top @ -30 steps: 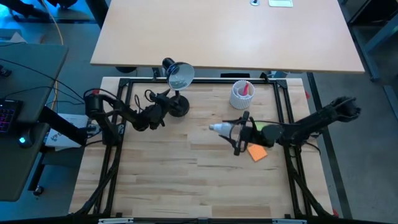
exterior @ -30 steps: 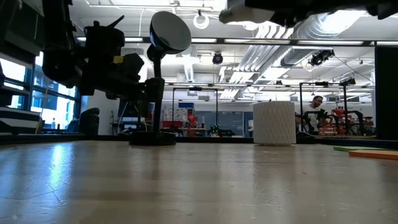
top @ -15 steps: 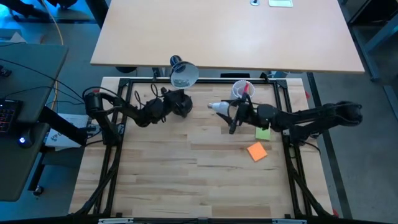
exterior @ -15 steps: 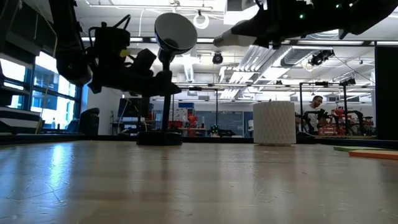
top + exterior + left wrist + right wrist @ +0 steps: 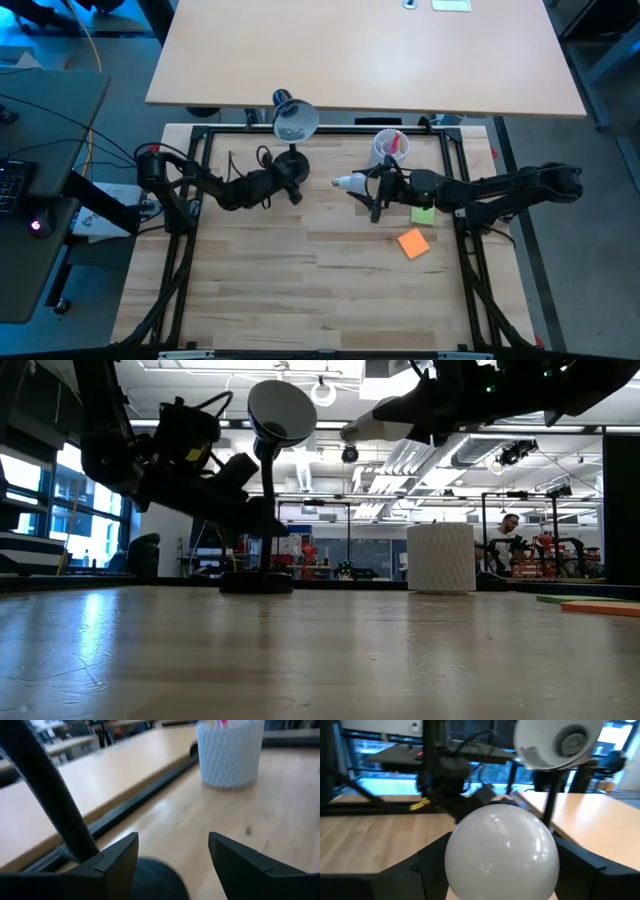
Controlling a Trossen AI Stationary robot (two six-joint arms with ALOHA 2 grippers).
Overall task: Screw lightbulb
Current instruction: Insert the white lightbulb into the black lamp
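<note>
1. Right gripper (image 5: 372, 187) clamped on the lightbulb (image 5: 349, 183), held above the table beside the lamp (image 5: 293, 122)
2. Left gripper (image 5: 291, 184) part open at the lamp base (image 5: 150, 880)

The table (image 5: 300, 270) is made of light wood strips with a smooth, slightly shiny finish; in the low view it reflects the room lights softly. Its frame (image 5: 468, 200) looks like black matt metal. The lightbulb (image 5: 501, 851) has a smooth, glossy white globe that shows small highlights, and it looks like glass or hard plastic. The lamp (image 5: 275, 420) has a black matt stem and base, and the inside of its shade (image 5: 555, 742) is glossy white with a grey metal socket. The cup (image 5: 230, 752) is white, matt, with fine ribs on its wall. The left gripper (image 5: 172, 862) has fingers (image 5: 117, 862) of dark matt plastic. The two sticky notes (image 5: 413, 243) look like plain matt paper.
</note>
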